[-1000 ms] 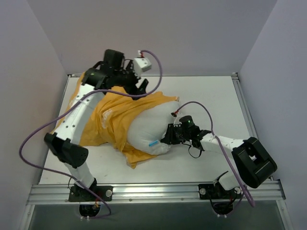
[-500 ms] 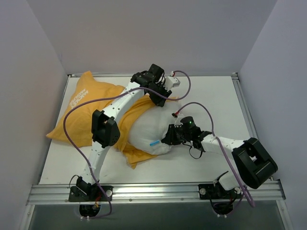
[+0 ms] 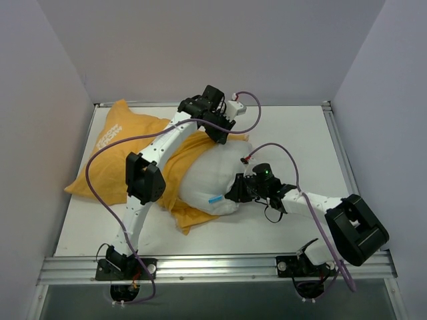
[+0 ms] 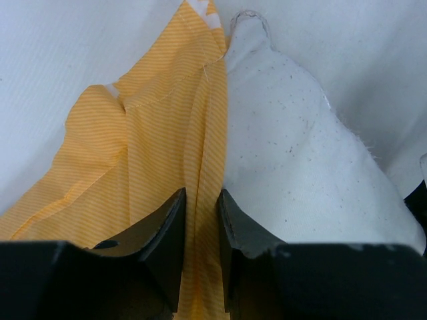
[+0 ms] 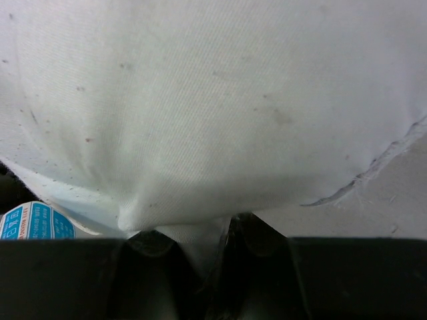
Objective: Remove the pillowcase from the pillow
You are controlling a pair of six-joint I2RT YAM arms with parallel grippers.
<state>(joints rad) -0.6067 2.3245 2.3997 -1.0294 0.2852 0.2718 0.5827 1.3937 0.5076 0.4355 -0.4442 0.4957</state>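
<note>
I'm mid-strip: my right gripper (image 5: pixel 200 235) is clamped on the pillow (image 3: pixel 207 177) at its 3 o'clock edge and my left gripper (image 4: pixel 200 200) is nearly closed on a pillowcase (image 4: pixel 133 153) fold at 12 o'clock, so I judge the next pull goes toward 9 o'clock.

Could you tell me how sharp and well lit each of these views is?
Top external: evenly lit, sharp, soft shadows. Left wrist: orange-yellow striped fabric pillowcase crisp, left gripper dark. Right wrist: plump white pillow slightly soft, right gripper in shadow.
</note>
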